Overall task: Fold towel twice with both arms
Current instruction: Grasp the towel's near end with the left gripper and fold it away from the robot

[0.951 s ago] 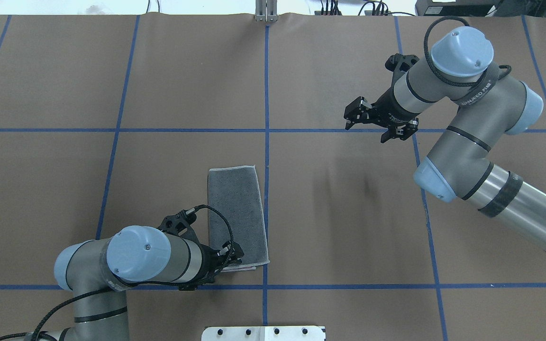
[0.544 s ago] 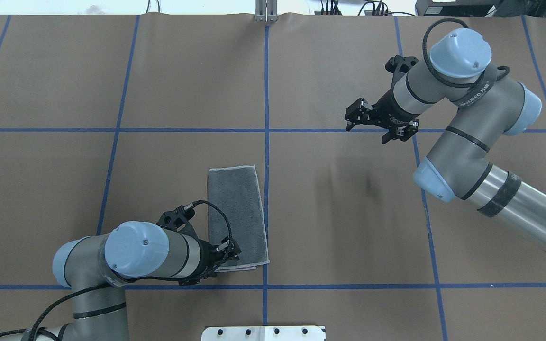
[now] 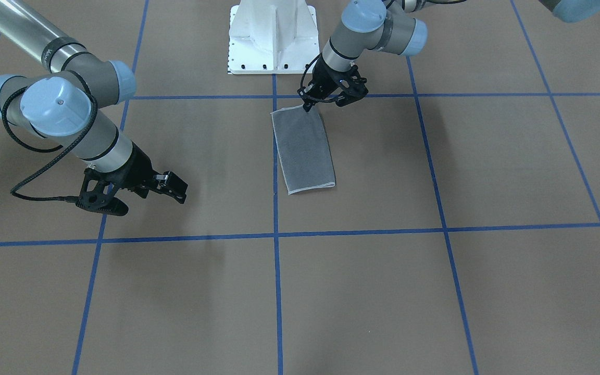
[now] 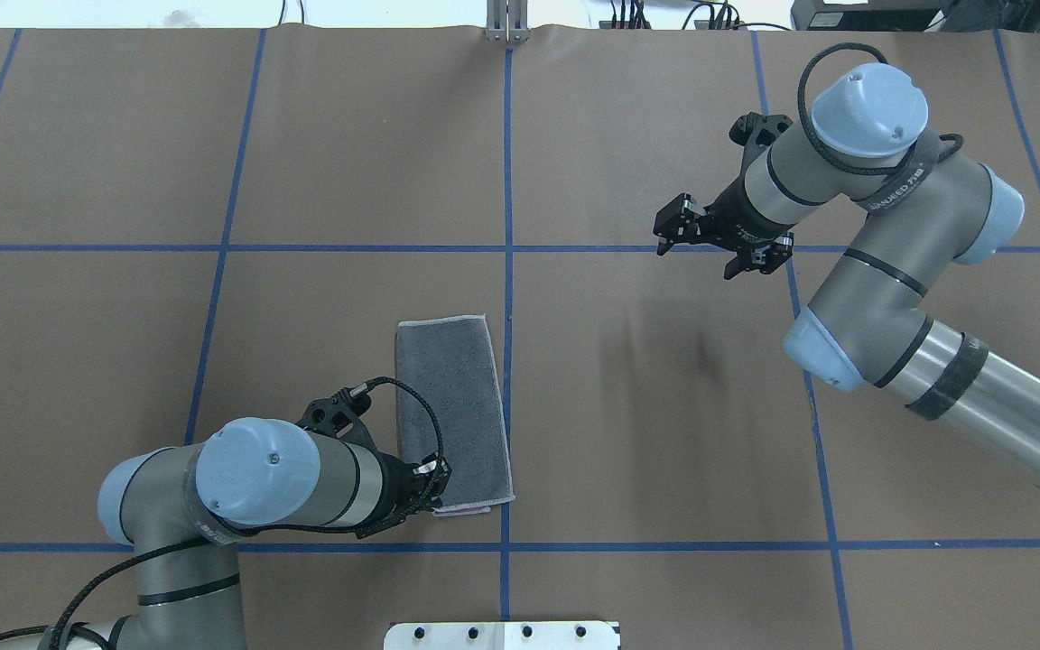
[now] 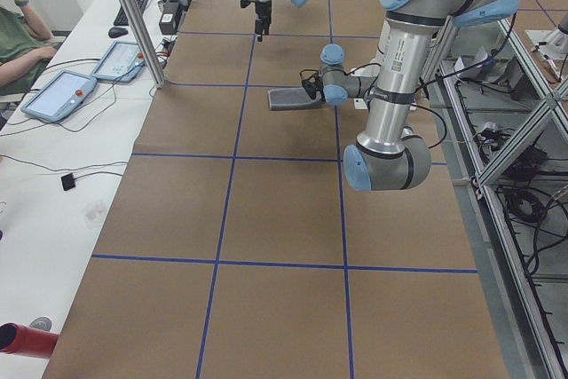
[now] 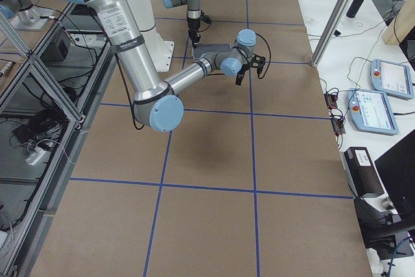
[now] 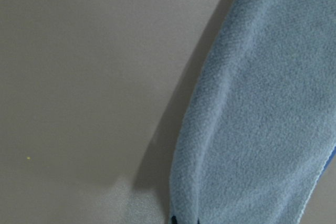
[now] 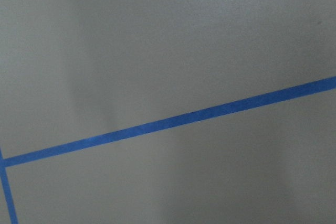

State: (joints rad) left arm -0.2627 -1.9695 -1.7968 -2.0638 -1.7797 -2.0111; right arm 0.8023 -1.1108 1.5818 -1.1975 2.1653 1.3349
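Towel [image 4: 454, 397] — soft, limp, light; I judged its corners best to grasp; left gripper [image 3: 309, 105] sat at one, jaws closed on it — right gripper [image 4: 699, 251] gaped wide, empty.

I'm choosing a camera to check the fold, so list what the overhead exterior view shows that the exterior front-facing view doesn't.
Only overhead: a pink strip peeking from under the towel at its end nearest the robot. Only front-facing: the white pedestal standing upright. Both: the towel folded grey side up, the left gripper at its corner, the right gripper open, away from it.
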